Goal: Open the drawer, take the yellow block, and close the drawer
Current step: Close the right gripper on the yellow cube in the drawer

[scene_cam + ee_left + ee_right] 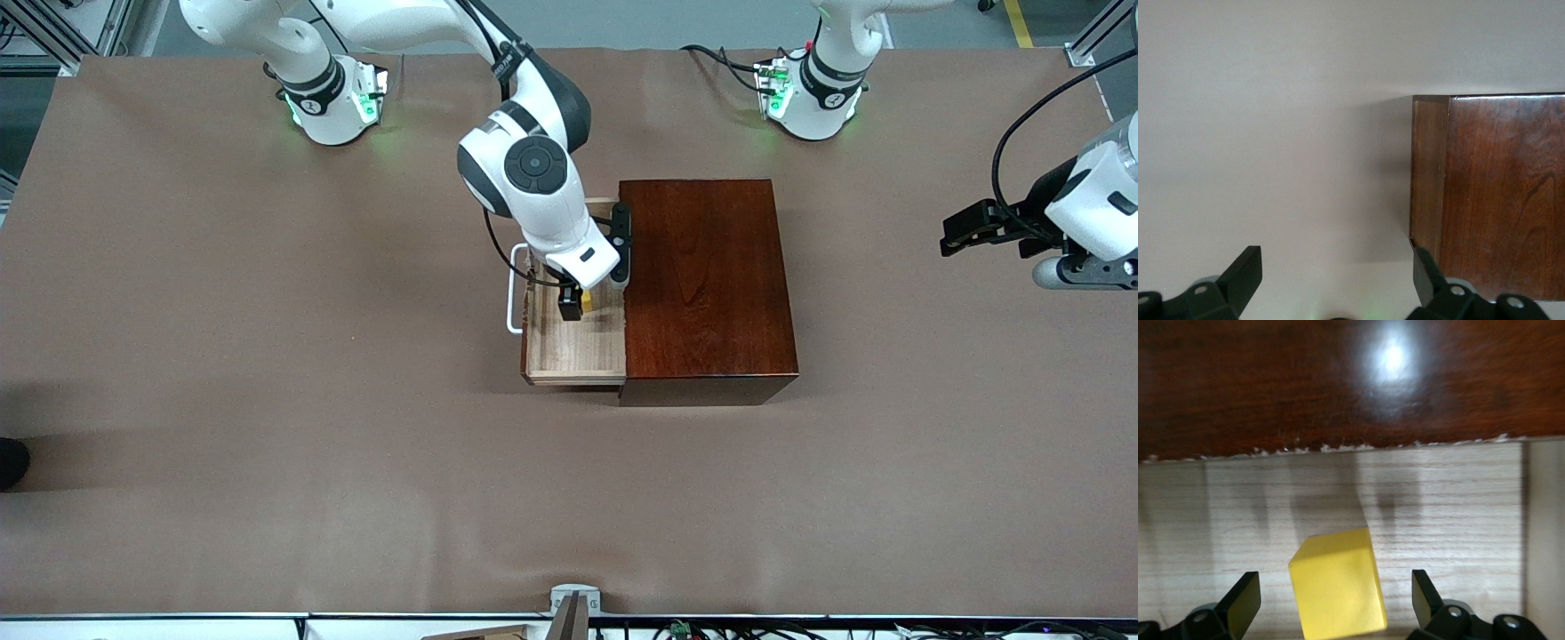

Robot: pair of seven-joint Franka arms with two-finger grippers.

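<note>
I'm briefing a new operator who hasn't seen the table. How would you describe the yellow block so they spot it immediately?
Find the dark reddish-brown wooden box mid-table. Its light-wood drawer is pulled out toward the right arm's end, and the right gripper is lowered into it, open. The yellow block sits between its fingers, the only bright-coloured thing there.

A bright yellow block point(1338, 583) sits on the pale, fine-grained wood of the drawer point(569, 351), fronted by a white handle point(513, 300). The box point(707, 284) gleams dark reddish-brown with streaked grain. White-and-black arms, green-lit at their bases, flank a plain brown table point(267, 400).
</note>
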